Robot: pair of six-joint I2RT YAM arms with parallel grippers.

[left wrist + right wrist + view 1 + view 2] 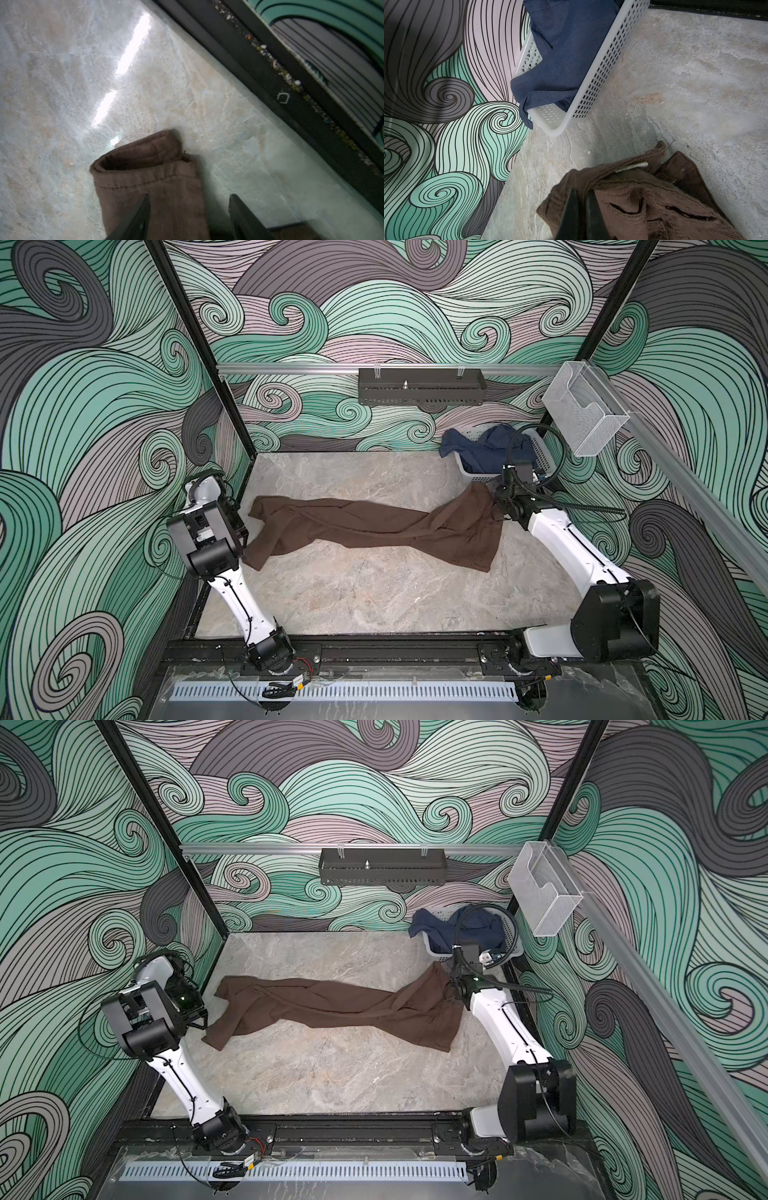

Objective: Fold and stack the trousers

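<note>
Left wrist view shows the left gripper (189,196) with its jaws standing apart, low over the table (62,83). One finger (141,216) lies over the trousers (151,187) near a leg's stitched hem (133,180). The other finger stands over bare table just beside the cloth, and nothing is clamped between them. The hem end is rolled open and rests on the table, near the black frame rail (270,83). In both top views this gripper is hidden beneath its own wrist at the left edge of the table (374,593), beside the nearer leg end. The trousers (374,526) stretch across the table from left to right, unfolded and twisted at the middle. Both leg ends lie toward the left arm (232,593) and the wide waist end toward the right arm (569,543). The near corner of the waist end lies flat, and the far corner rises to the right gripper (496,506). The right wrist view shows the right gripper (582,190) with its fingers nearly together, pinching the bunched waistband (623,176). A small white tag (631,166) shows in the folds. Beyond it a white basket (602,62) sits in the table's far right corner against the wall (446,104), apart from the trousers. A navy garment (566,41) lies in the basket and spills over its rim.
</note>
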